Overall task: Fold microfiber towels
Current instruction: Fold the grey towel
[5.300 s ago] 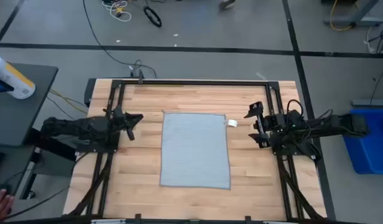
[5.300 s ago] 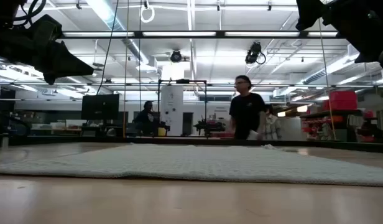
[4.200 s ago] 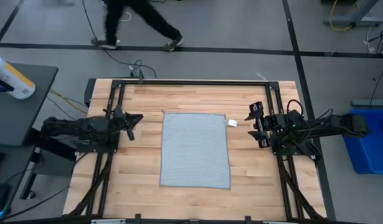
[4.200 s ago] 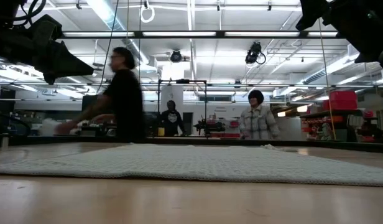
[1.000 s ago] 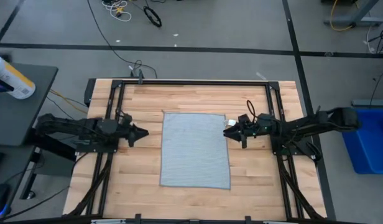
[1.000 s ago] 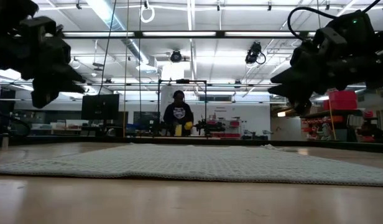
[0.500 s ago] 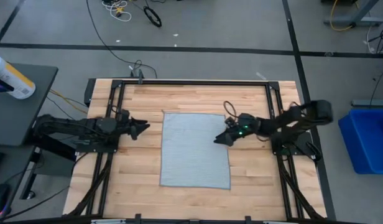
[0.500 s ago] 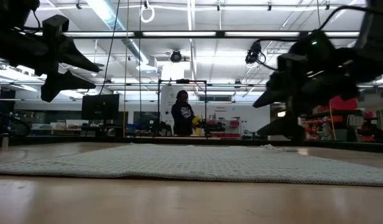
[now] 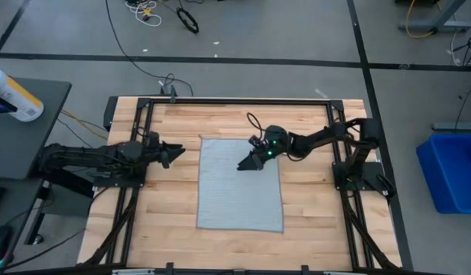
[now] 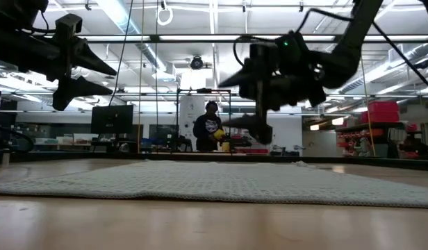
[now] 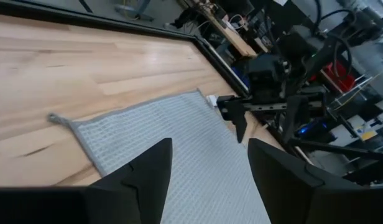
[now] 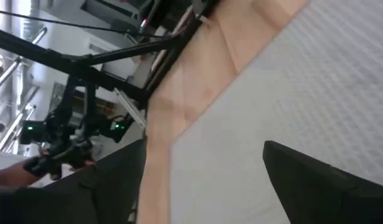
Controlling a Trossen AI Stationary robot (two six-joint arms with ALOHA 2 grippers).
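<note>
Microfiber towel (image 9: 240, 183) flat and unfolded, mid-table on the wooden table (image 9: 312, 214). Right gripper (image 9: 247, 163) out over the towel's far half, raised clear of it, jaws spread wide. Left gripper (image 9: 177, 151) off the towel's far left corner, above bare wood, jaws parted too.

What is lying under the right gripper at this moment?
The grey-blue microfiber towel lies flat under the right gripper, which hangs open above its far part without touching it. Under the towel is the wooden table; anything else beneath the cloth is covered.
</note>
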